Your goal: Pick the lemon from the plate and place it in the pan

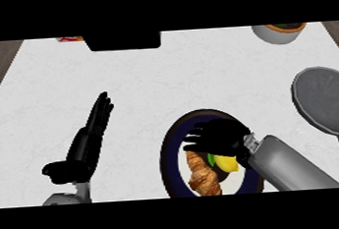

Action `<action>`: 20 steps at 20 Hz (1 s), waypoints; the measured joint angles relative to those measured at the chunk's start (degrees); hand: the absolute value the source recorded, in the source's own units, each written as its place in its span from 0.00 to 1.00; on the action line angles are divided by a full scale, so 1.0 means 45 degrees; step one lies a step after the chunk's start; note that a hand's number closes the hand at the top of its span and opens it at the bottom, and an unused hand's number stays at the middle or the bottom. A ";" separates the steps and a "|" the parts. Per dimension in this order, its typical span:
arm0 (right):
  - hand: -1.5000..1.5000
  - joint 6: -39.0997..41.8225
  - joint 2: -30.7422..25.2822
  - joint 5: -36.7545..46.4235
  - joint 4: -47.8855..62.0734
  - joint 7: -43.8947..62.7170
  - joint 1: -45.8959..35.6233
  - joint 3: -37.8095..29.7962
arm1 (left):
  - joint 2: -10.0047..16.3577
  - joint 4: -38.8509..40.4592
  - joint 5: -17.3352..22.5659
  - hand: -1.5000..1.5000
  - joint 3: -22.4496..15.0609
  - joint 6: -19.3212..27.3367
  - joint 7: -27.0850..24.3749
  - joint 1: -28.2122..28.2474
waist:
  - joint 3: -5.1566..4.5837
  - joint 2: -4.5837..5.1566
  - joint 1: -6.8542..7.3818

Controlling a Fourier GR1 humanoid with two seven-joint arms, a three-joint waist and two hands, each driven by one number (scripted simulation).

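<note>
Your right hand (216,137) is spread open over the plate (165,148), holding nothing, forearm slanting in from the right. The lemon (227,164) lies on that plate by the wrist, near the front edge of the counter (199,70).

Low in the middle of the frame sits a dark-rimmed plate (168,141) holding a croissant (204,176) and a lemon (227,164). The right hand (219,137) hovers over the plate's upper half, fingers spread, its wrist partly covering the lemon. The left hand (90,136) rests at lower left, fingers straight. A grey pan (330,101) lies at the right edge.
</note>
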 measured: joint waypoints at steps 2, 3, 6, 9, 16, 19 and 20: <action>0.00 -0.0210 0.0065 0.0392 0.0316 -0.0152 0.0123 -0.0181 | 0.0030 -0.0277 0.0051 0.50 0.0111 -0.0112 0.0200 0.0097 | 0.0000 -0.0005 0.0001; 0.00 -0.0246 0.0286 0.0616 0.0619 -0.0154 0.0059 -0.0198 | -0.0044 -0.0327 -0.0029 0.50 0.0118 -0.0040 0.0248 0.0067 | -0.0001 -0.0004 0.0005; 1.00 -0.0623 0.0661 0.1256 0.1393 -0.0357 -0.0073 -0.0121 | -0.0145 -0.0660 -0.0147 0.50 0.0044 -0.0008 0.0551 0.0122 | -0.0008 -0.0040 0.0032; 1.00 -0.1368 0.0734 0.1834 0.2094 -0.1121 -0.0546 0.0149 | -0.0105 -0.0540 -0.0129 0.50 0.0141 -0.0170 0.0484 0.0065 | -0.0020 -0.0129 0.0082; 1.00 -0.2415 0.1115 0.2868 0.2449 -0.1852 -0.0656 -0.0037 | -0.0260 -0.0211 -0.0322 0.50 0.0233 -0.0310 0.0051 0.0233 | -0.0057 -0.0244 0.0024; 1.00 -0.3010 0.1174 0.3085 0.2454 -0.2179 -0.0457 -0.0365 | -0.0342 -0.0459 -0.0418 0.50 0.0226 -0.0260 0.0213 0.0308 | -0.0055 -0.0225 0.0031; 1.00 -0.3100 0.1229 0.3086 0.2441 -0.2369 -0.0526 -0.0521 | -0.0377 -0.0337 -0.0404 0.50 0.0340 -0.0251 0.0296 0.0057 | -0.0051 -0.0196 0.0019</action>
